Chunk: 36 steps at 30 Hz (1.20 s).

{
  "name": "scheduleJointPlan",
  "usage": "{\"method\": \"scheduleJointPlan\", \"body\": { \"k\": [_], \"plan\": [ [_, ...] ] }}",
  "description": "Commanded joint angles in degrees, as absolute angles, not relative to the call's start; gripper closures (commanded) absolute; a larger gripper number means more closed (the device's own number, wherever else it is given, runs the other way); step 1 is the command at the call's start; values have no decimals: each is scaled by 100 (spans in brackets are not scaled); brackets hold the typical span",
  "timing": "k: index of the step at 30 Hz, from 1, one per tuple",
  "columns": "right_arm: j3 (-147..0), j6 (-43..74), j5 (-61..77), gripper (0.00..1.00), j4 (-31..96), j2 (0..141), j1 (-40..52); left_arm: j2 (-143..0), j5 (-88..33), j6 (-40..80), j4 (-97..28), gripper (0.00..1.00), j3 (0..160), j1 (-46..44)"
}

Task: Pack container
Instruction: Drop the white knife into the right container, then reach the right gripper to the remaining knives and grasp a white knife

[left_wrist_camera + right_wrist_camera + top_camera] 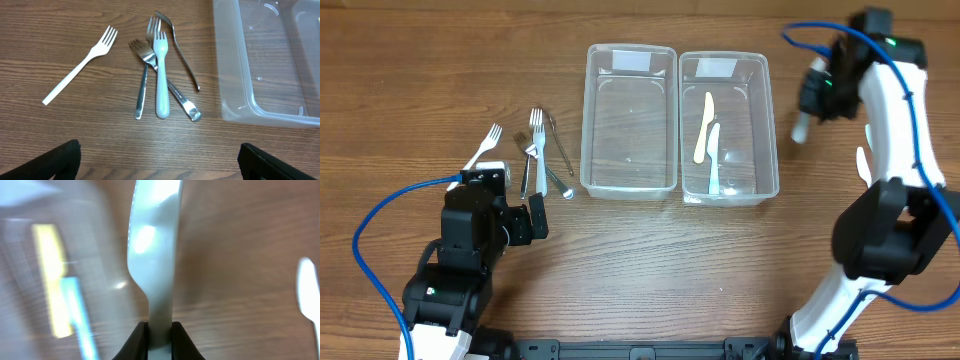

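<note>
Right pincer (160,330) clamps white knife (154,255).

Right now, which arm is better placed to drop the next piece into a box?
Right. The right gripper is shut on a white knife beside the box holding two knives. The left gripper hangs open, empty, short of the forks.

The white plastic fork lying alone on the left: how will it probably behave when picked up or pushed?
The white fork looks thin and plastic, so it is probably very light and may flex under a firm squeeze. It lies flat on the smooth table, so a push would likely slide it, not roll it.
</note>
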State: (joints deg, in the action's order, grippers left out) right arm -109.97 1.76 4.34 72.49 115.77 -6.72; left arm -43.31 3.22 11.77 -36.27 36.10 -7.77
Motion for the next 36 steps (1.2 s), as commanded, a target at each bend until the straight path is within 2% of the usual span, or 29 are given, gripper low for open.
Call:
{"method": "scheduleJointPlan", "body": {
  "k": [1,5,12,15,18,21,24,30,36],
  "plan": [
    [-11292,263,561,96,7236,11063,5,-4340,340,1070,-3618,0,3760,-753],
    [-10940,268,412,96,6877,11144,523,-4340,340,1070,-3618,0,3760,-753],
    [-9627,475,692,96,6071,11190,836,-4340,340,1070,-3618,0,3760,-753],
    [-9572,458,760,70,6053,11179,934,-4340,340,1070,-3618,0,3760,-753],
    [-9712,405,718,54,6049,11024,947,-4340,340,1070,-3618,0,3760,-753],
    [-9918,408,405,27,6016,10737,808,-4340,340,1070,-3618,0,3760,-753],
    [-10173,410,84,13,5961,10385,484,-4340,340,1070,-3621,0,3760,-753],
    [-10311,408,-753,12,5857,9974,-749,-4340,340,1070,-3621,0,3760,-753],
    [-10237,405,-788,12,6003,10414,-2196,-4340,340,1070,-3618,0,3760,-753]
  ]
}}
